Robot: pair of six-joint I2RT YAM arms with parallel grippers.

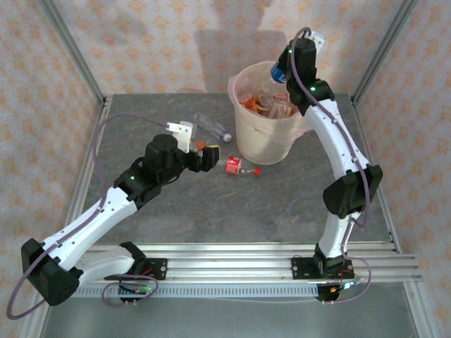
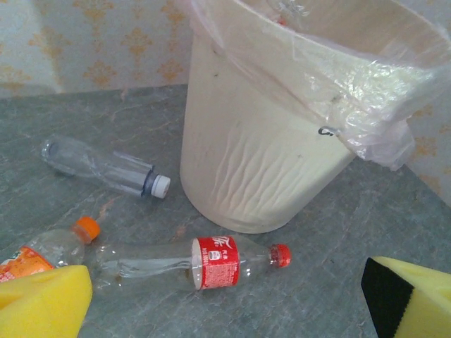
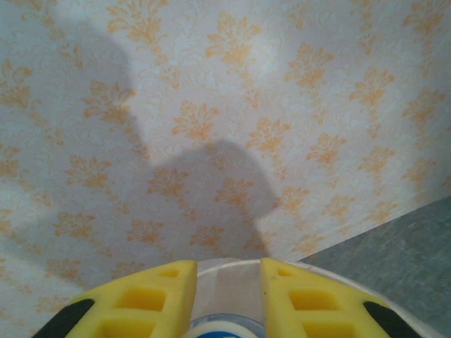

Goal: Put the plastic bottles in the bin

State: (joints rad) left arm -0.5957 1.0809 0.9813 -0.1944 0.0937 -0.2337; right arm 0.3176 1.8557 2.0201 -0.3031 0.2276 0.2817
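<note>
Over the bin (image 1: 266, 123), my right gripper (image 1: 283, 69) is shut on a plastic bottle with a blue cap (image 1: 277, 72). The wrist view shows that cap (image 3: 225, 329) squeezed between the yellow fingers (image 3: 151, 299). The bin holds several bottles. Three bottles lie on the table left of it: a red-labelled one (image 1: 236, 166) (image 2: 211, 262), an orange-capped one (image 2: 42, 253) and a clear one with a white cap (image 1: 211, 127) (image 2: 106, 169). My left gripper (image 1: 210, 156) (image 2: 225, 310) hangs open just short of the red-labelled bottle, holding nothing.
The bin (image 2: 268, 155) is lined with a translucent bag folded over its rim. Metal frame posts and papered walls close in the grey table (image 1: 232, 211) at the back and sides. A rail (image 1: 246, 264) runs along the near edge.
</note>
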